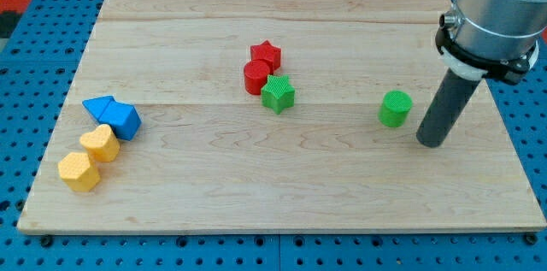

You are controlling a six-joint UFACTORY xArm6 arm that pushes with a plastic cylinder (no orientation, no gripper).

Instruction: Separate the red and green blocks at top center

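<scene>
A red star block (267, 53), a red cylinder block (255, 76) and a green star block (278, 94) touch one another in a cluster at the board's top centre. A green cylinder block (395, 108) stands alone to the view's right. My tip (431, 142) rests on the board just right of and slightly below the green cylinder, a small gap apart, and far right of the cluster.
Two blue blocks (114, 115) and two yellow blocks (90, 157) sit grouped at the view's left. The wooden board (282, 194) lies on a blue pegboard surface. The arm's grey body (500, 10) hangs over the board's top right corner.
</scene>
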